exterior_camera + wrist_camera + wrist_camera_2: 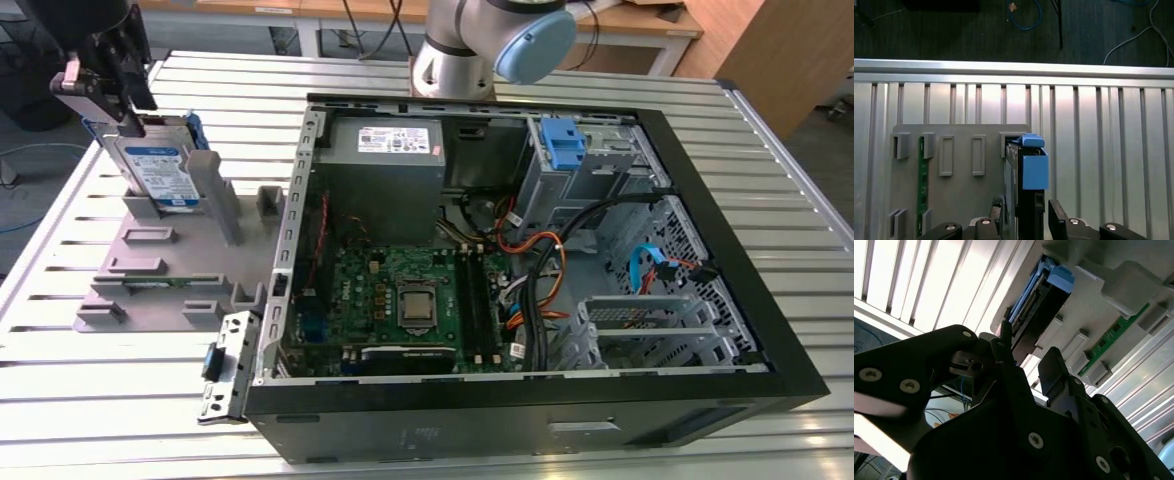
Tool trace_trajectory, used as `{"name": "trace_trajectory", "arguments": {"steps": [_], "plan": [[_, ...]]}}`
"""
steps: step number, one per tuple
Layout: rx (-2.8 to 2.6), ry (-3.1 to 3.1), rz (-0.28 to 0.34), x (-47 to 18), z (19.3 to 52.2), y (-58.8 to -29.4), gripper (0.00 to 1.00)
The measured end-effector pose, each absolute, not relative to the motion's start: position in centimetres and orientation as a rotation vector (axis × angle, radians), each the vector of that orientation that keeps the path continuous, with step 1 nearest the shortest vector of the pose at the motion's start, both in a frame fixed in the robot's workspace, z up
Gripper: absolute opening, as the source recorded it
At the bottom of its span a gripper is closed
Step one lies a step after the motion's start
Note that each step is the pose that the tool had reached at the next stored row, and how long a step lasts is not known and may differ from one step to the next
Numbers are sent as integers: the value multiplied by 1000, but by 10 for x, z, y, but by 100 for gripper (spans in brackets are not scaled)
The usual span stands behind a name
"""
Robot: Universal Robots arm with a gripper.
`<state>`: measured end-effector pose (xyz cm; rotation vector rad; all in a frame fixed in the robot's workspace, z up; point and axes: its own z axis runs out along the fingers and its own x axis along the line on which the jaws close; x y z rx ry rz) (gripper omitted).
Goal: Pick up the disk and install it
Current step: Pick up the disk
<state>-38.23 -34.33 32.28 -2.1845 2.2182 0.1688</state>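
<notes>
Gripper hangs directly over the disk at the exterior view's left, well apart from the open case. Its fingers stand parted, one to each broad face of the disk. In the first wrist view the gripper straddles the disk seen edge-on. A thin gap appears to show on either side, so the fingers are judged not yet closed and to hold nothing.

Disk: it stands on edge in a slot of the grey holder, which lies flat on the slatted table just beside the case wall. The broad faces are vertical, and the labelled one is turned toward the exterior camera. The blue caddy frames its rim.

Key relation: the disk lies straight below the tool, along the tool's line of approach. Its thin dimension runs across the finger gap, and its top edge runs lengthwise between the fingers. The long axis appears upright, though the slot hides the lower end. In the second wrist view the gripper points at the near end of the disk, in line with it rather than offset to a side.

Holder: it also carries a green memory stick in another slot, apart from the disk.

Status: judged from the seated disk, pickup is not complete and installation has not begun.
</notes>
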Motion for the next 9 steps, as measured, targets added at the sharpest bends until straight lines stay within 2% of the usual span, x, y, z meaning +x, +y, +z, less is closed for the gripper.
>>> {"name": "trace_trajectory", "arguments": {"steps": [9], "plan": [[-2184, 2218, 169, -382, 316, -343, 49]]}}
